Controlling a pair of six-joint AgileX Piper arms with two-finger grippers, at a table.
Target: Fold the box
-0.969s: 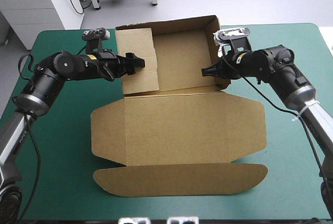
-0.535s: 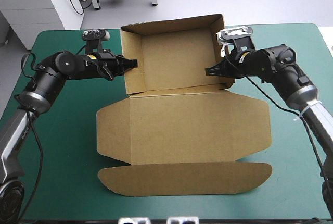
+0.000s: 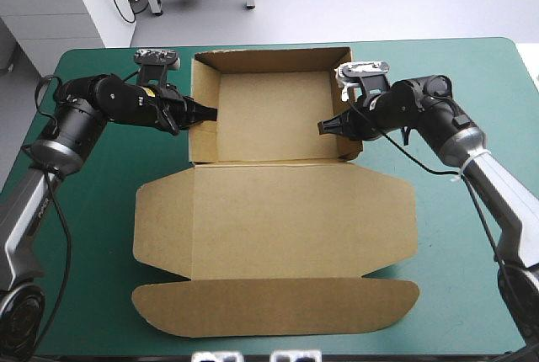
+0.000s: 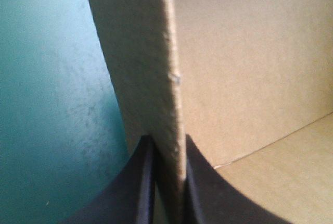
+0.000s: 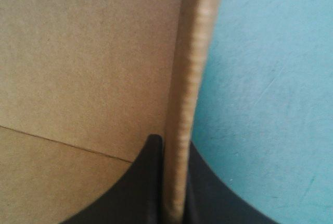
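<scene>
Side walls now stand upright; the box [image 3: 274, 210] has slid left, mid-frame on the bench [image 3: 472, 67]. Each clamped on a wall, left gripper [image 3: 215, 113] and right gripper [image 3: 322, 126] square it up; next, likely a clean release.

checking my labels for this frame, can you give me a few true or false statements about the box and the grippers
The left gripper is shut on the left wall of the brown cardboard box. True.
The right gripper hangs open, clear of the box. False: it is shut on the right wall.
The lid lies flat on the teal-green table cover. True.
The tray's side walls lie flat. False: they stand upright.
</scene>
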